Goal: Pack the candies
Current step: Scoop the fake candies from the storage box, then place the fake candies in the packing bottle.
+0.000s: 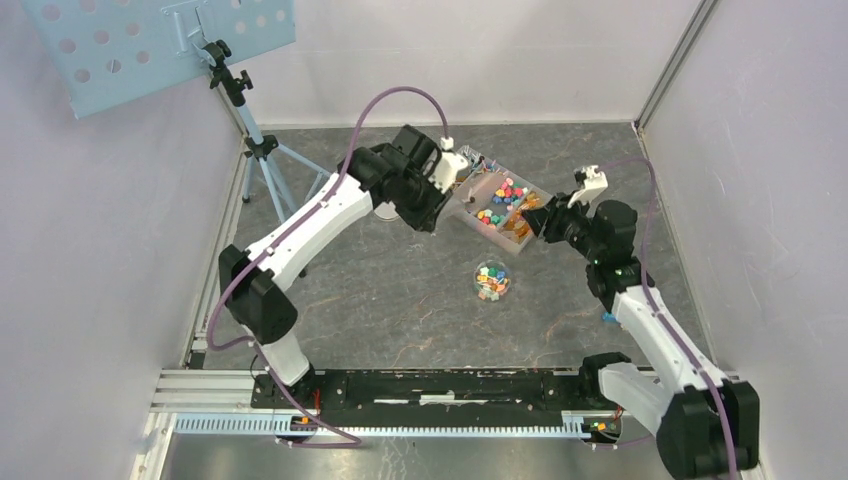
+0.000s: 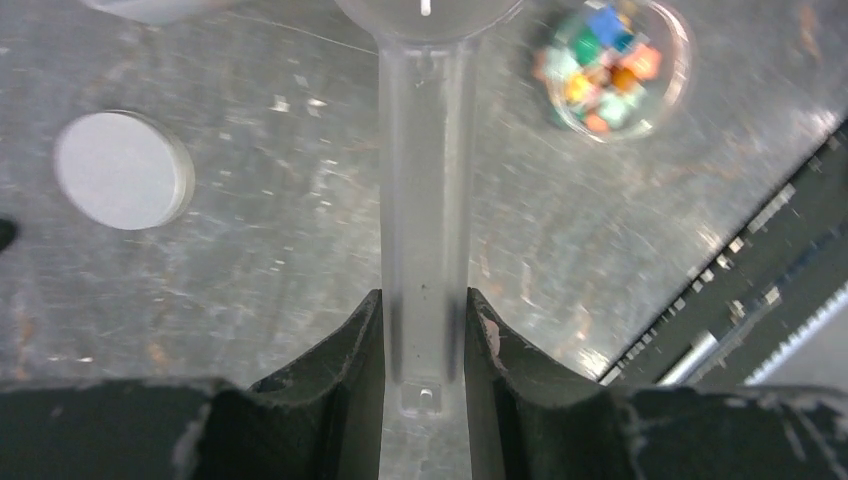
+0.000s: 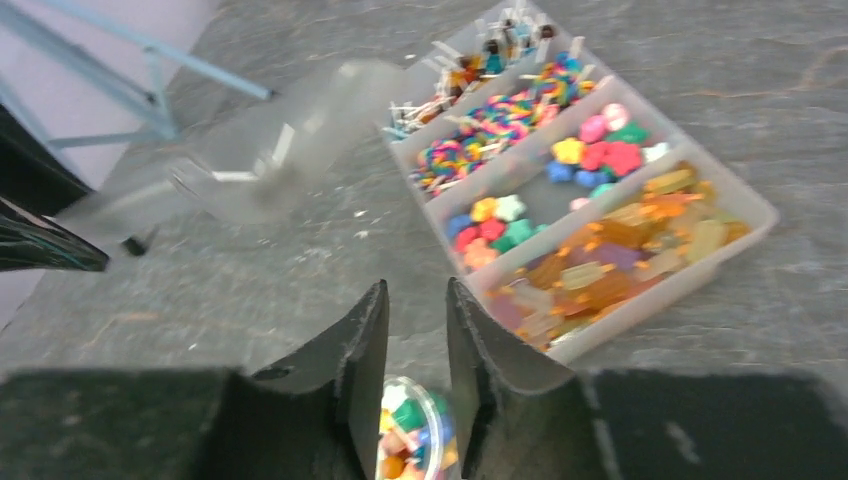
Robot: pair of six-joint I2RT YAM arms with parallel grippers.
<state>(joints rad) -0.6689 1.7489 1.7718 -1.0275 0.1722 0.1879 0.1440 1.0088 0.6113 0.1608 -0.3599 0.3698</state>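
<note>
The candies (image 1: 508,192) lie sorted in a clear divided tray (image 3: 762,214) at the table's far middle; more candies fill a small round clear cup (image 1: 491,280) nearer the arms. My left gripper (image 2: 425,297) is shut on the handle of a clear plastic scoop (image 2: 425,180), held above the table just left of the tray, with the cup (image 2: 610,65) ahead and to its right. My right gripper (image 3: 415,290) hovers at the tray's near right corner, open, nothing between its fingers. The cup (image 3: 415,435) shows below the gap. The scoop (image 3: 270,150) looks blurred there.
A grey round lid disc (image 2: 122,170) lies on the table left of the scoop, partly under the left arm in the top view. A tripod (image 1: 262,150) with a perforated blue board stands at the back left. Walls close both sides.
</note>
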